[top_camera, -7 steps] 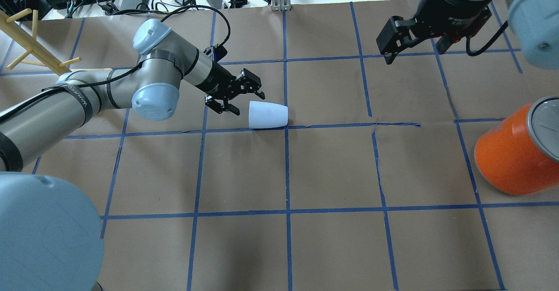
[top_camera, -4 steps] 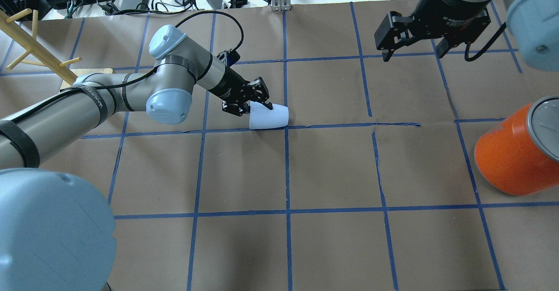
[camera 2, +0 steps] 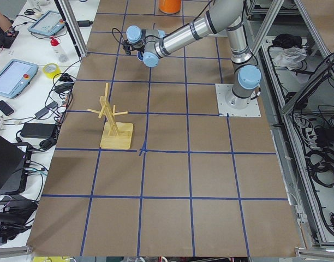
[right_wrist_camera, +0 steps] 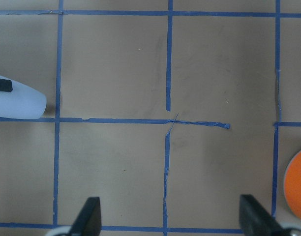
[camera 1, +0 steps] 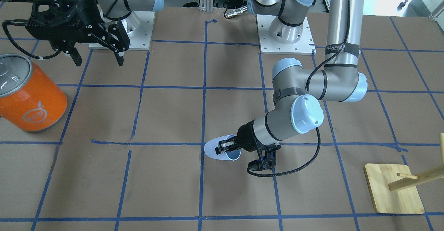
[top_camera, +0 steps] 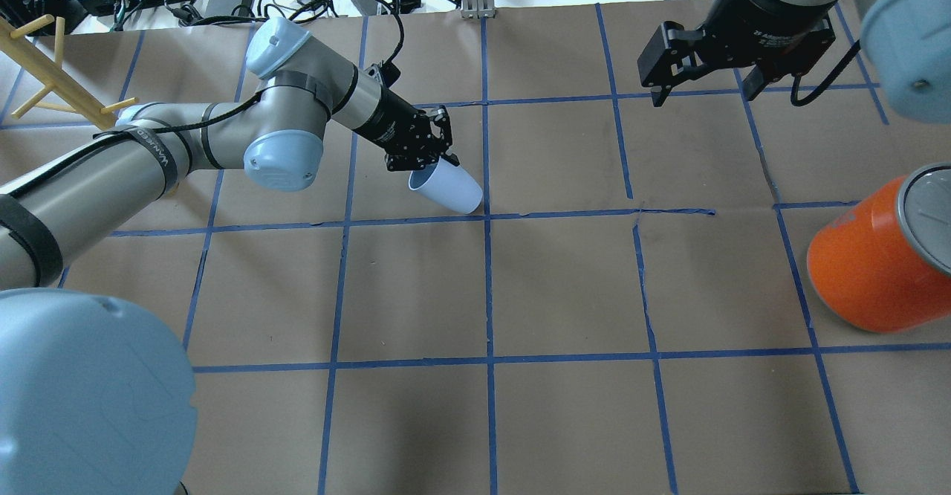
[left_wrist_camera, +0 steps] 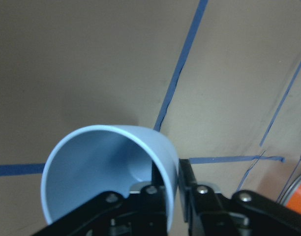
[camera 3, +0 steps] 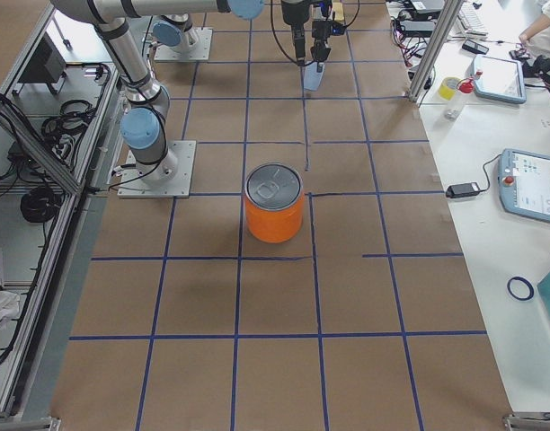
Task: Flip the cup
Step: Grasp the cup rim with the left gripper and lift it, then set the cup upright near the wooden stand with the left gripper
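The cup (top_camera: 452, 190) is small, pale blue-white and tapered. It hangs tilted near the table's middle, with its mouth raised toward the left arm and its base low by a tape crossing. My left gripper (top_camera: 435, 166) is shut on the cup's rim, one finger inside and one outside, as the left wrist view shows on the cup (left_wrist_camera: 106, 167) and the gripper (left_wrist_camera: 172, 184). The front view shows the same cup (camera 1: 215, 151) and gripper (camera 1: 227, 147). My right gripper (top_camera: 700, 95) is open and empty, high over the far right; it also shows in the front view (camera 1: 99, 62).
A large orange can (top_camera: 869, 257) with a silver top stands at the right edge; it also shows in the front view (camera 1: 29, 101). A wooden peg rack (top_camera: 52, 71) stands at the far left. Cables and power bricks lie beyond the table's far edge.
The cup lay on its side with the left gripper open beside its mouth. The gripper moved in, shut on the rim and tilted the mouth upward. The right gripper turned slightly.
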